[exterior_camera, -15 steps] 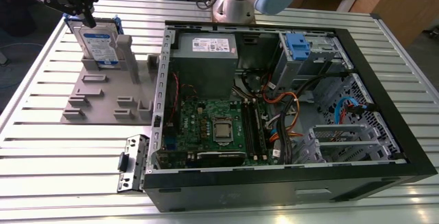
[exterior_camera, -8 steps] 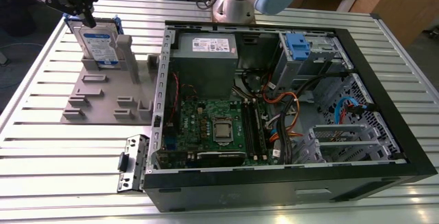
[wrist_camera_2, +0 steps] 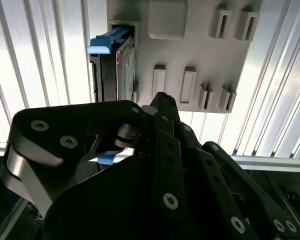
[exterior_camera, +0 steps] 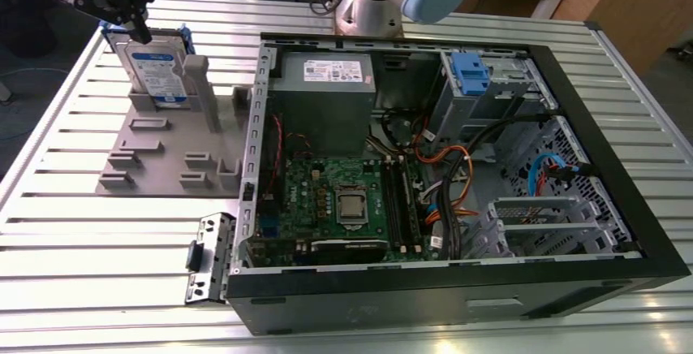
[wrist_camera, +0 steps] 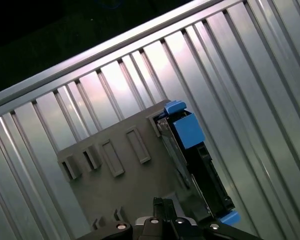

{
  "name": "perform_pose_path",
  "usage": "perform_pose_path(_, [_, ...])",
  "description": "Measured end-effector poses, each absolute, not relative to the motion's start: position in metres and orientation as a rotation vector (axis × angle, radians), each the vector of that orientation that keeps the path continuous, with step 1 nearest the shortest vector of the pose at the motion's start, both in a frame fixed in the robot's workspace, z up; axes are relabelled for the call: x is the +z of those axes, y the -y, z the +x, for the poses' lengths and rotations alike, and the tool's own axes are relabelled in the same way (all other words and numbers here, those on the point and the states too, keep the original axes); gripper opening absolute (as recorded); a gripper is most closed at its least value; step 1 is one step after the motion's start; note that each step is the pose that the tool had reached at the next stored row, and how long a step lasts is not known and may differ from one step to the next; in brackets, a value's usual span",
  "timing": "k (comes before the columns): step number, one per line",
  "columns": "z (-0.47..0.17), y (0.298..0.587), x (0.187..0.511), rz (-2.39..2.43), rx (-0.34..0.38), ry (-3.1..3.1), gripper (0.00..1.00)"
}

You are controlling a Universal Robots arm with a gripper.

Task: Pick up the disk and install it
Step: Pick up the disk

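The disk (exterior_camera: 152, 70) is a silver hard drive with a white-and-blue label and a blue frame. It stands on edge in a slot at the far end of a grey holder plate (exterior_camera: 152, 159), on the exterior view's left. My gripper (exterior_camera: 135, 28) hangs just above the disk's top edge, close to or touching it. In the second wrist view the disk (wrist_camera_2: 112, 70) is seen edge-on in its slot just beyond the gripper (wrist_camera_2: 159, 100). The first wrist view shows the disk (wrist_camera: 190, 145) upright at the edge of the holder plate (wrist_camera: 115, 175).
An open computer case (exterior_camera: 606, 167) lies on the slatted metal table (exterior_camera: 97, 248), to the exterior view's right of the holder. Inside are a grey power supply box (exterior_camera: 321, 98), a green motherboard (exterior_camera: 336, 200), cables and a drive cage with a blue clip (exterior_camera: 468, 70). A loose metal bracket (exterior_camera: 208, 256) lies by the case.
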State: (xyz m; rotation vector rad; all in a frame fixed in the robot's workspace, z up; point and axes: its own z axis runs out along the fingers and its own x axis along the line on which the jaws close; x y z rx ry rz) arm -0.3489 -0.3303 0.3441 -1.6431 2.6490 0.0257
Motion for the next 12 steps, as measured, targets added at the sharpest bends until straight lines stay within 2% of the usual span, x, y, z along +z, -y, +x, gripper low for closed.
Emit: perform_pose_path(12, [-0.3489,0.3302,0.3441,-1.742,0.027,-2.586,0.1])
